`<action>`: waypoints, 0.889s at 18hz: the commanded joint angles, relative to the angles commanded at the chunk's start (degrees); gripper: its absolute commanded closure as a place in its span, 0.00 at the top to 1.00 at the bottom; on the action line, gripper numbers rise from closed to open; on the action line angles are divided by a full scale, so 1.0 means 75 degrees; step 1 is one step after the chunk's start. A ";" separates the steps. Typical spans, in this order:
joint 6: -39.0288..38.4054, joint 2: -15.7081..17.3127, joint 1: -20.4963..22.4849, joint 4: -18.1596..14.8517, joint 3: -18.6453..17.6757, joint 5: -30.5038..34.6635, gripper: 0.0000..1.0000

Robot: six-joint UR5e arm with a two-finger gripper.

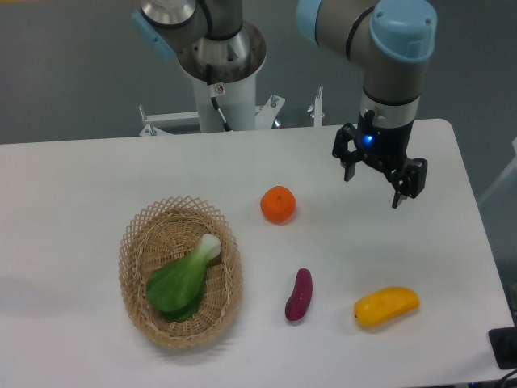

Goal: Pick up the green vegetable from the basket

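The green vegetable (183, 280), with dark green leaves and a whitish stem, lies inside the oval wicker basket (135, 242) at the table's front left. My gripper (374, 186) hangs open over the right rear part of the table, far to the right of the basket, with nothing between its fingers.
An orange (278, 204) sits between the basket and the gripper. A purple sweet potato (299, 294) and a yellow mango-like fruit (386, 306) lie near the front. The robot's base column (220, 81) stands behind the table. The table's right edge is close to the gripper.
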 joint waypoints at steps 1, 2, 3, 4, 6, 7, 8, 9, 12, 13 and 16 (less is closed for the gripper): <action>-0.0036 0.0000 0.0000 0.0012 0.0000 -0.0024 1.00; -0.0036 0.0000 -0.0012 0.0012 0.0000 -0.0024 1.00; -0.0048 0.0000 -0.0012 0.0023 -0.0012 -0.0024 1.00; -0.0083 0.0000 -0.0012 0.0035 -0.0070 -0.0024 1.00; -0.0270 0.0058 -0.0023 0.0047 -0.0222 -0.0024 1.00; -0.0271 0.0128 -0.0024 0.0070 -0.0339 -0.0024 1.00; -0.0282 0.0152 -0.0035 0.0082 -0.0398 -0.0024 1.00; -0.0283 0.0164 -0.0035 0.0105 -0.0433 -0.0024 1.00; -0.0434 0.0281 -0.0163 0.0129 -0.0667 -0.0024 1.00; -0.0574 0.0258 -0.0350 0.0187 -0.0738 -0.0024 1.00; -0.1475 0.0223 -0.0925 0.0632 -0.0995 -0.0012 1.00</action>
